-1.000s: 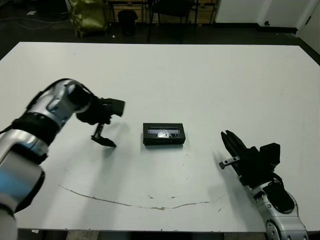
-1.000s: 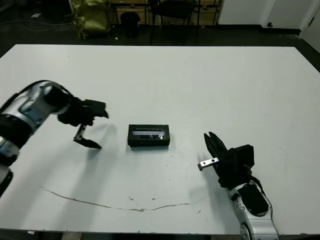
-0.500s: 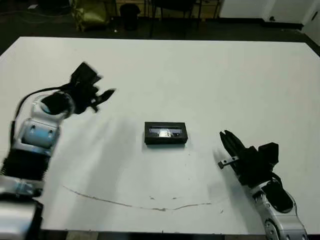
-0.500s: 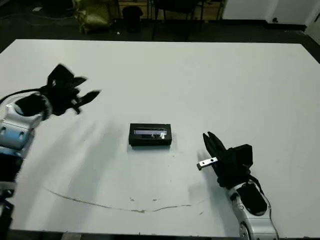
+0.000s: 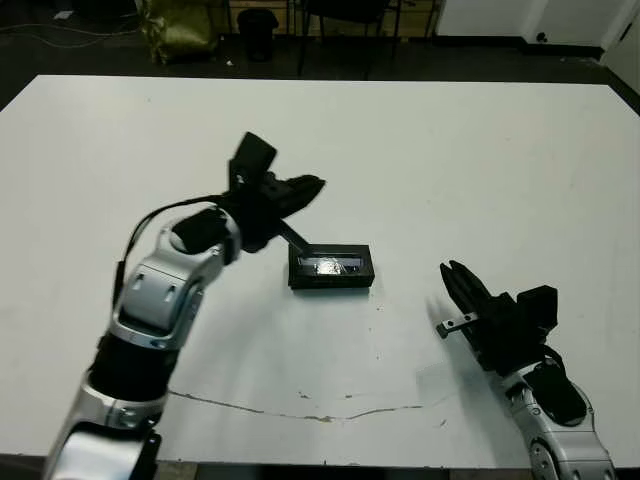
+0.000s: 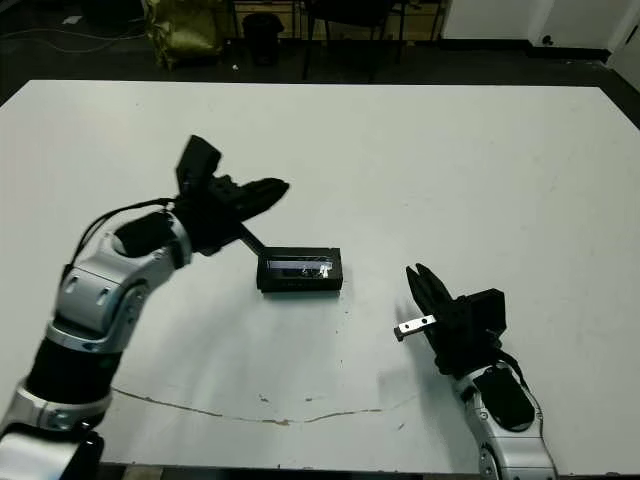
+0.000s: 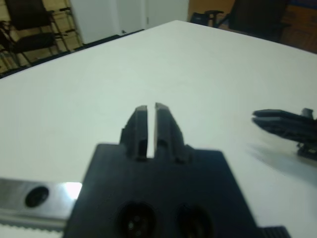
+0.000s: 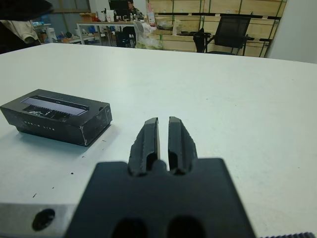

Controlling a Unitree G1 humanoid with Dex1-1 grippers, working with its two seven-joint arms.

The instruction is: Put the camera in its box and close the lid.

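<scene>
Lid [image 5: 330, 263] looks already seated on the box [image 8: 57, 122], mid-table between 2 arms, so any last press should land flat on top. Left gripper [image 5: 305, 187] hovers clenched, empty, just beside it; right gripper [image 8: 163, 140] clenched too. 1 box, 1 lid, camera not visible.

L arm is bent at the elbow and raised, silver forearm angled up, black wrist turned inward. L pincer [image 5: 300, 188] is held aloft, pointed toward the R side; its fingers [image 7: 140, 124] are pressed nearly together, only a thin slit left between them. R arm is kept low, silver forearm near the body. R pincer [image 5: 458, 282] is aimed forward and toward the L pincer, fingers [image 8: 148, 141] likewise closed to a narrow slit, nothing gripped.
</scene>
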